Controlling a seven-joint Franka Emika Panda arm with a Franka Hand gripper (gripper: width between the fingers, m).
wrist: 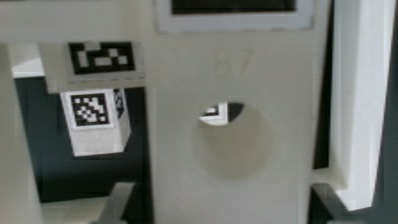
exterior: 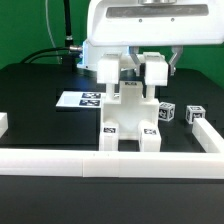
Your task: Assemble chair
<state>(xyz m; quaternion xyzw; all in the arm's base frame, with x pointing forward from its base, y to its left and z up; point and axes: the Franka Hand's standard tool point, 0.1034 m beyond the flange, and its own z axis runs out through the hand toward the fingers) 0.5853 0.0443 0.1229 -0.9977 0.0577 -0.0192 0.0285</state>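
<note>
One chair [exterior: 130, 104] stands upright, long axis vertical; end effector [wrist: 233, 202] grips it.

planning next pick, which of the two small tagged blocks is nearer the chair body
The small block just beside the chair body; the other block sits apart, farther toward the exterior view's right, next to the border rail.

This looks like a robot test lab. 1 big white robot arm [exterior: 150, 25] hangs over a black table [exterior: 40, 100] with a white rail [exterior: 110, 160] along its edge. A flat marker board [exterior: 80, 99] with black-and-white squares lies on it. A green wall [exterior: 30, 25] and black cables [exterior: 66, 25] are behind.
</note>
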